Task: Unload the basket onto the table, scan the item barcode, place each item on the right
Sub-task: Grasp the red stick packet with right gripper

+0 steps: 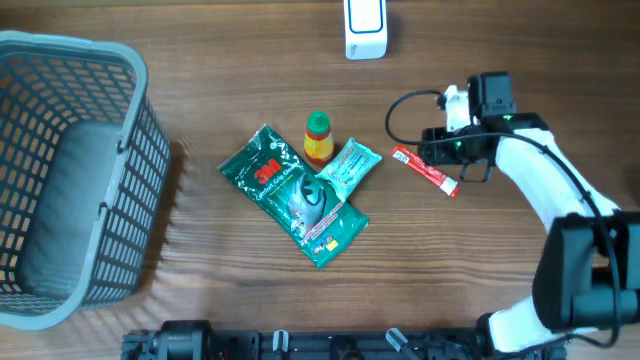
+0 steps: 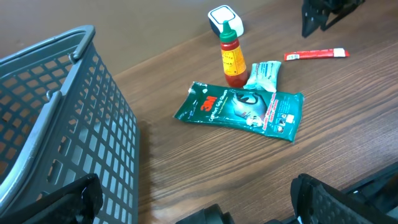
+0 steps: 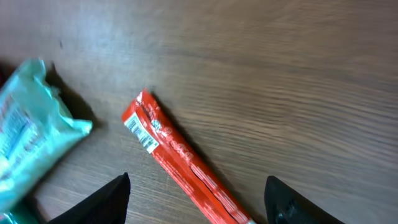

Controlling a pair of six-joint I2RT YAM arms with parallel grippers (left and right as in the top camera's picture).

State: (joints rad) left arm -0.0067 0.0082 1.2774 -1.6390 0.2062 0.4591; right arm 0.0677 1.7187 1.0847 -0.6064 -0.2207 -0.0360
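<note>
A red stick packet (image 1: 425,170) (image 3: 180,155) lies flat on the wooden table, with a small barcode at its upper-left end. My right gripper (image 3: 198,193) (image 1: 447,165) hangs over it, one finger on each side, open, with a gap to the packet on both sides. A white scanner (image 1: 364,27) (image 2: 224,17) stands at the far edge. My left gripper (image 2: 196,190) is raised high near the front, wide open and holding nothing.
A green 3M packet (image 1: 290,195) (image 2: 239,109), a red sauce bottle (image 1: 318,138) (image 2: 231,59) and a teal packet (image 1: 350,165) (image 3: 31,124) cluster at mid-table. A grey mesh basket (image 1: 150,200) (image 2: 74,124) fills the left side.
</note>
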